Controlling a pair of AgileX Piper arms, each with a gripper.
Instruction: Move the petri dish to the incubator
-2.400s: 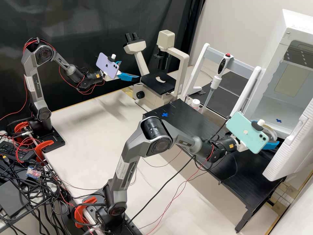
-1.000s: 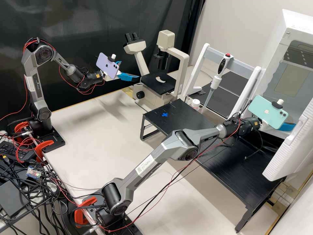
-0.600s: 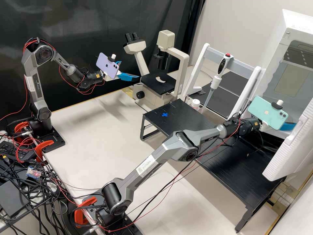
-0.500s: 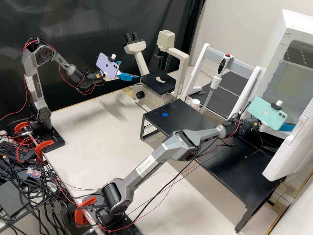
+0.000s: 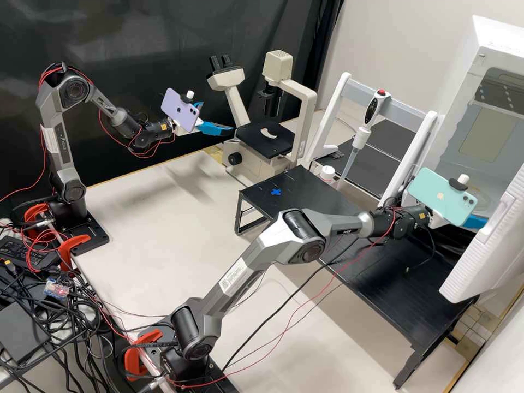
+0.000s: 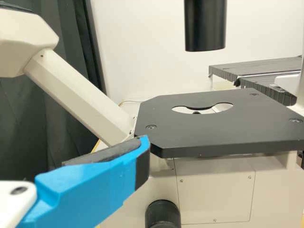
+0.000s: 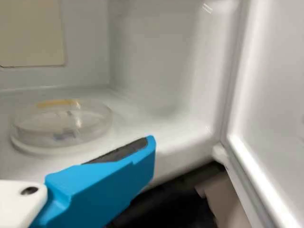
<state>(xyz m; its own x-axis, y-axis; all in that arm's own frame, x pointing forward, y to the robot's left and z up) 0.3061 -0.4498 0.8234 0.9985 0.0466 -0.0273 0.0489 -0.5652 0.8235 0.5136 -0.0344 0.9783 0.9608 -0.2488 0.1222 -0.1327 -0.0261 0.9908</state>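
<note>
High view: the white incubator (image 5: 494, 34) stands open

We see its door (image 5: 464, 278) swung out beside the black stand (image 5: 376, 297), and a pale microscope (image 5: 232, 79) farther off. Near that microscope, the left gripper (image 5: 217, 117) has its fingers spread; the right gripper (image 5: 476, 222), also spread, is at the incubator's opening. The right wrist view gives us the inside: a clear petri dish (image 7: 61, 127) lying flat on the incubator floor (image 7: 137, 118), apart from the finger (image 7: 114, 178) near it.

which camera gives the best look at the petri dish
The right wrist view: it shows the whole petri dish close up on the incubator floor. The high view shows part of it, behind the green phone. The left wrist view faces the microscope stage.
</note>
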